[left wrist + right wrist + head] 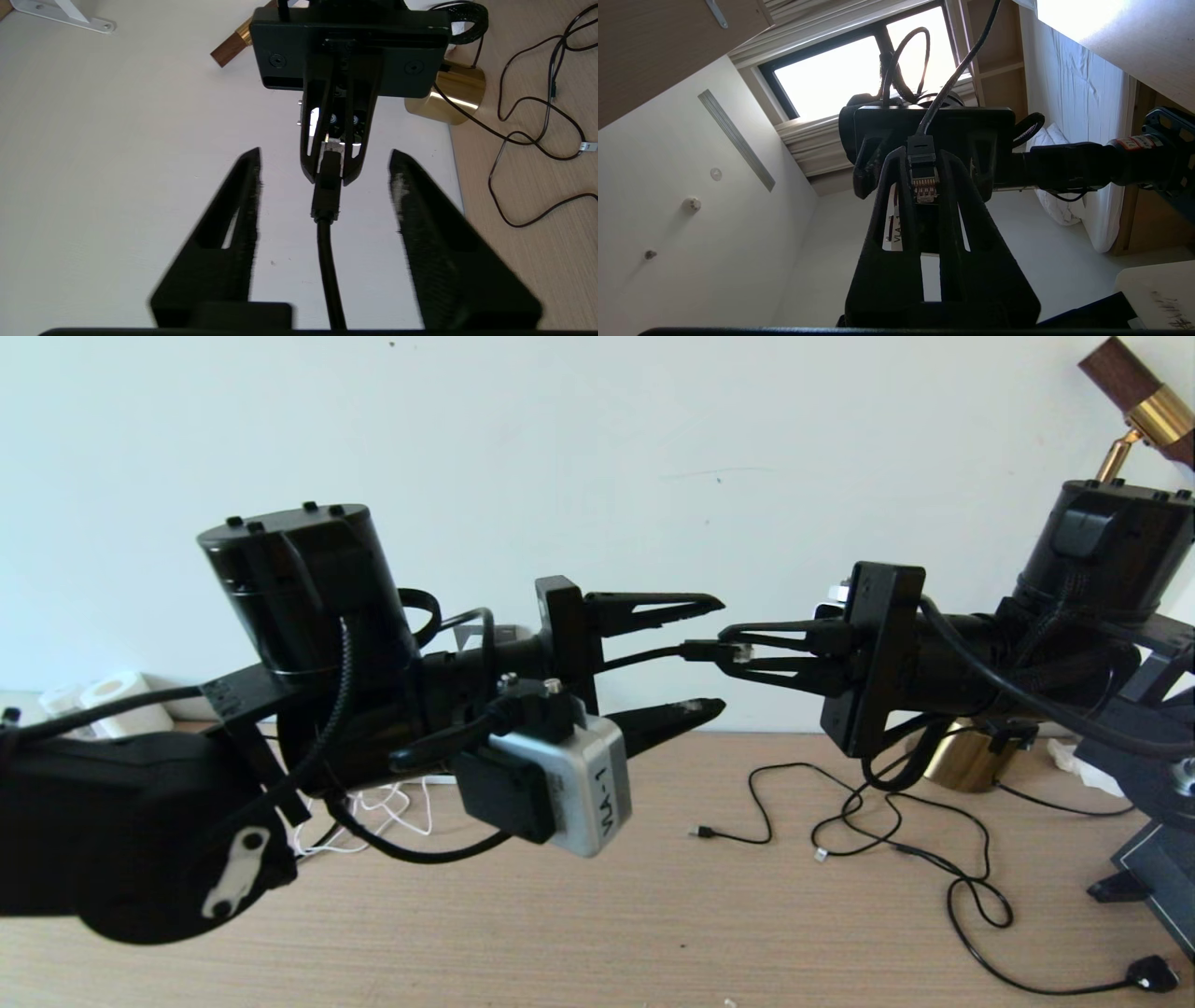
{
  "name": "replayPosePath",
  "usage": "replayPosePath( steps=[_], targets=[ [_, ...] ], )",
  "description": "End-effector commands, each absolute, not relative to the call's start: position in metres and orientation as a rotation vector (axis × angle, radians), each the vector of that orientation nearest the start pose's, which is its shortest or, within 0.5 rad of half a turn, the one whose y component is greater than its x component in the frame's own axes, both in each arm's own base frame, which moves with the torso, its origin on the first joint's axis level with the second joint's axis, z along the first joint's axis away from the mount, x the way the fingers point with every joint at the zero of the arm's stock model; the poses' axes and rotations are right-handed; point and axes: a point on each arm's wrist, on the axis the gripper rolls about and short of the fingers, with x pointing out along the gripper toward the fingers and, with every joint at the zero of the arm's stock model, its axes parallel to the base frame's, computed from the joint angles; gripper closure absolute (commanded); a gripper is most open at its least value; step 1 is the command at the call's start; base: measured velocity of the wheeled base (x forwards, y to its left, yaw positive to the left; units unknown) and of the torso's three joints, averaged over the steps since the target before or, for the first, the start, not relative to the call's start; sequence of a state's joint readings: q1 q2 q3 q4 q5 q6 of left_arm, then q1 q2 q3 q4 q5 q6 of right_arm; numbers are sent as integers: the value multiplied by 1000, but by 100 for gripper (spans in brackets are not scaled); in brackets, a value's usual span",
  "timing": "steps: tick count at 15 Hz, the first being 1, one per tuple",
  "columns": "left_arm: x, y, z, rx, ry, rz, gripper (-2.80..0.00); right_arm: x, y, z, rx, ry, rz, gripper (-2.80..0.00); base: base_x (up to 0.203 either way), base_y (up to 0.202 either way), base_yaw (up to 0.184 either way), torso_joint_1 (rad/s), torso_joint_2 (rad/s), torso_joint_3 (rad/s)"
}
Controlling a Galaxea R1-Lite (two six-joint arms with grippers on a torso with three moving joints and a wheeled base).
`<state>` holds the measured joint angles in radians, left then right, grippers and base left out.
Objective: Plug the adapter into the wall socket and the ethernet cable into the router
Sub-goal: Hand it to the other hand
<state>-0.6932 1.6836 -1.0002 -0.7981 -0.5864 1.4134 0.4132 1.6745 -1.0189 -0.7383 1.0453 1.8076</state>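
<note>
Nearest to me, my left gripper (714,658) hangs in mid-air above the wooden desk (653,896), its two fingers spread with a clear gap on either side of the ethernet cable (327,247), which runs straight down the middle between them without touching either pad. The cable's long axis lies along the line that joins the two claws, level with the desk and pointing from my left hand toward my right. A little farther on, the right gripper (733,653) faces the left one tip to tip, and its fingers are pressed together on the cable's plug (923,179), pinching it just behind the gold contacts (those contacts face my right wrist camera, so the plug's nose points back into the right hand rather than out). That, I judge, is the relation the next move turns on: the plug is held only by the right hand, the left is the nearer one to the cable's body, and a handover would need the left fingers to come in on the cable directly behind the plug. Beyond both claws, thin black cables (896,849) lie loose on the desk. I cannot see the router or the wall socket in any view.
</note>
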Motion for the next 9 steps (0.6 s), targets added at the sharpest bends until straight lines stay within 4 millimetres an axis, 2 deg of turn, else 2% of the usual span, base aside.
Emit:
replayPosePath(
  steps=[1, 9],
  targets=[
    [235, -212, 256, 1199, -998, -963, 0, 270, 142, 261, 1412, 1234, 1096, 0, 0, 0, 0, 0, 0, 0],
    [233, -211, 254, 1199, -993, -970, 0, 269, 145, 260, 1407, 1242, 1101, 0, 0, 0, 0, 0, 0, 0]
  ],
)
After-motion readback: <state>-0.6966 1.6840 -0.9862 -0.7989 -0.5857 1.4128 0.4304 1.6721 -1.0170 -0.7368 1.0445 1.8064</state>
